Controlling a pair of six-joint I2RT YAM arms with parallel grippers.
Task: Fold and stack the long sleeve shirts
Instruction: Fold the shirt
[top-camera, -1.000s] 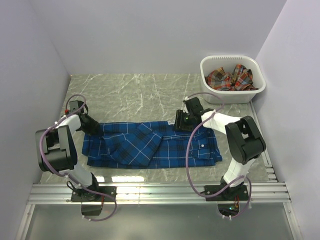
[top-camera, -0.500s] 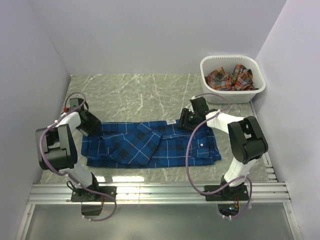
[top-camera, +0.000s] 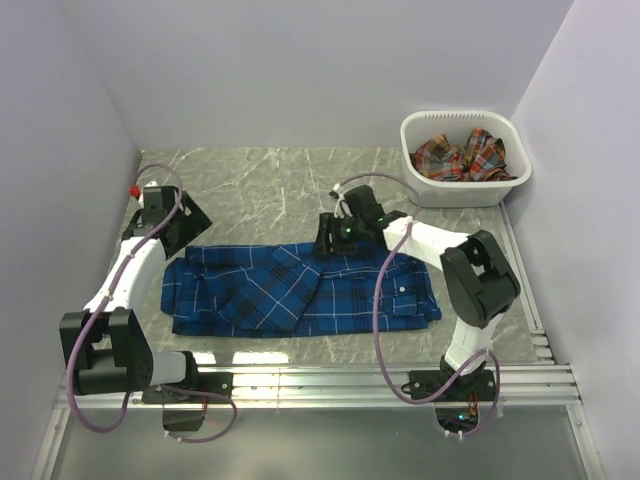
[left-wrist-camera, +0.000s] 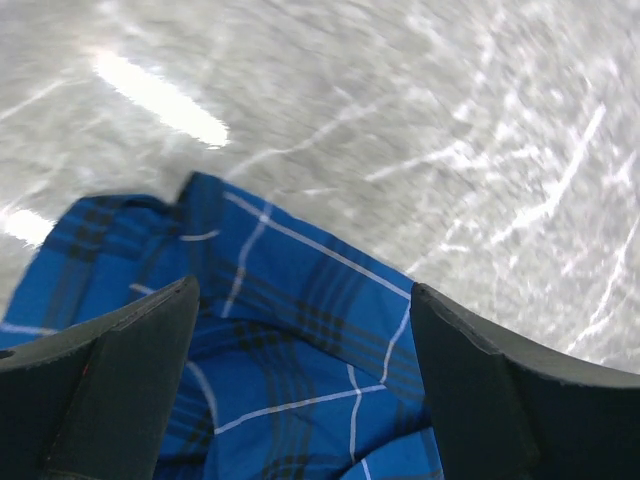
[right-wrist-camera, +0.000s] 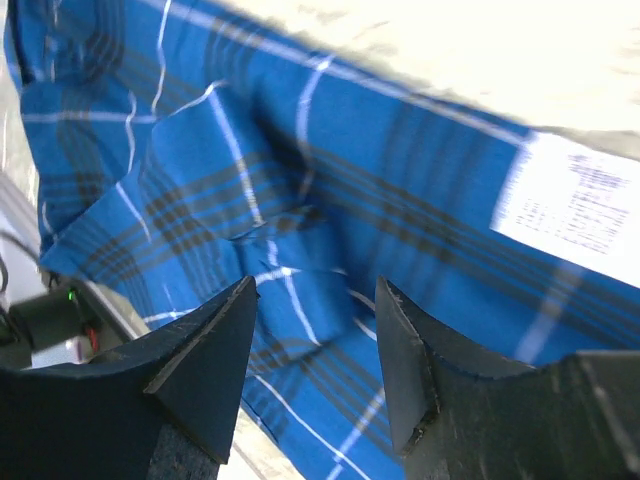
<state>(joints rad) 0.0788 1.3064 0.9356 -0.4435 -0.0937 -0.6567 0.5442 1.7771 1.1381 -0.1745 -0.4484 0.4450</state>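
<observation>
A royal blue plaid long sleeve shirt (top-camera: 300, 290) lies folded into a long band across the middle of the table. My left gripper (top-camera: 186, 224) hangs open above the shirt's far left corner (left-wrist-camera: 290, 290), with nothing between its fingers (left-wrist-camera: 130, 370). My right gripper (top-camera: 329, 232) hovers open over the middle of the shirt's far edge. In the right wrist view its jaws (right-wrist-camera: 315, 290) stand apart above the cloth (right-wrist-camera: 200, 160), near a white label (right-wrist-camera: 570, 195). A red-orange plaid shirt (top-camera: 460, 157) lies crumpled in the basket.
The white plastic basket (top-camera: 418, 175) stands at the back right corner against the wall. Walls close in the table on the left, back and right. A metal rail (top-camera: 320, 380) runs along the near edge by the arm bases.
My left gripper opened, let go of the shirt's far left corner and rose back toward the far left. My right gripper slid left along the shirt's far edge.
</observation>
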